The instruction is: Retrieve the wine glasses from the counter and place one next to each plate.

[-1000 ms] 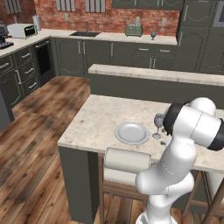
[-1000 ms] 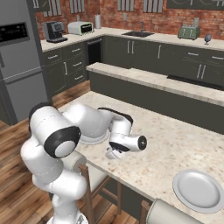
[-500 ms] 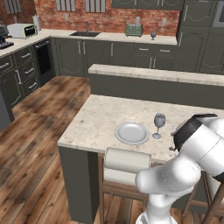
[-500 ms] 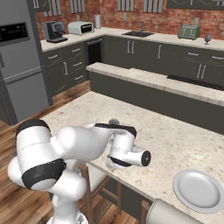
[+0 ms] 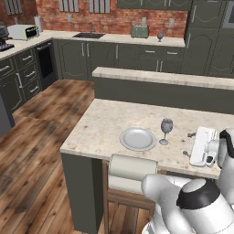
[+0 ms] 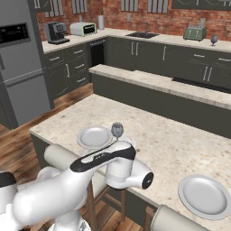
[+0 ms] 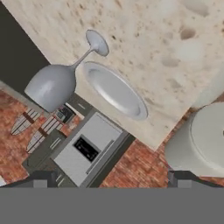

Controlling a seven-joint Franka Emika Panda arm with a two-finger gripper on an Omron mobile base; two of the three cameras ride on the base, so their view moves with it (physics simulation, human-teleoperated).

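Left base view: a round, flat, pale grey plate [image 5: 137, 139] with nothing on it lies on the speckled beige bench [image 5: 109, 121]. A translucent stemmed glass [image 5: 166, 131] stands upright just beside it. A second glass [image 5: 160, 35] stands far back on the long bench [image 5: 114, 38] under the brick wall. The pincer [image 5: 188, 145] hovers near the front edge, jaws spread wide and holding nothing.

Right base view: a second plate [image 6: 208, 196], also bare, lies well apart from the first [image 6: 94, 137], with no glass beside it.

Hand view: the near glass [image 7: 59, 80] and plate [image 7: 114, 90] appear rolled, and a pale padded stool [image 7: 202, 140] shows past the bench edge.
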